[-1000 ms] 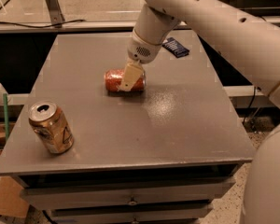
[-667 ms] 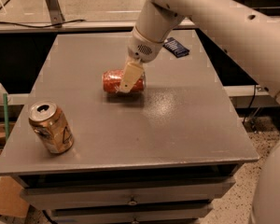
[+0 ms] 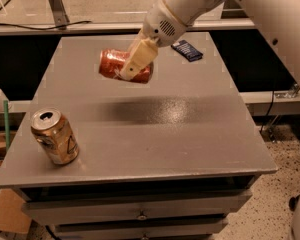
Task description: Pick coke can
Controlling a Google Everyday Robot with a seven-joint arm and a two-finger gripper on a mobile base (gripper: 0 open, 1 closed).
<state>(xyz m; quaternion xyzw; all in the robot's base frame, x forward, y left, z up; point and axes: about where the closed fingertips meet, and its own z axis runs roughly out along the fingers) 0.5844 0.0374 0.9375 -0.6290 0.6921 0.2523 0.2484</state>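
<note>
The coke can (image 3: 115, 64) is red-orange with white lettering and a dented body. It lies on its side in the air, well above the grey table (image 3: 190, 129), over the table's middle back. My gripper (image 3: 135, 64) comes down from the upper right and is shut on the can, with a cream finger (image 3: 138, 59) across its front. The can's shadow falls on the tabletop below it.
A gold-orange can with a silver top (image 3: 54, 136) stands upright at the table's front left corner. A dark blue packet (image 3: 187, 50) lies at the back right. My white arm (image 3: 260, 14) fills the upper right. Drawers sit below the tabletop's front edge.
The gripper has lifted the coke can off the tabletop; it now hangs in the air. The gold-orange can and the blue packet have not moved.
</note>
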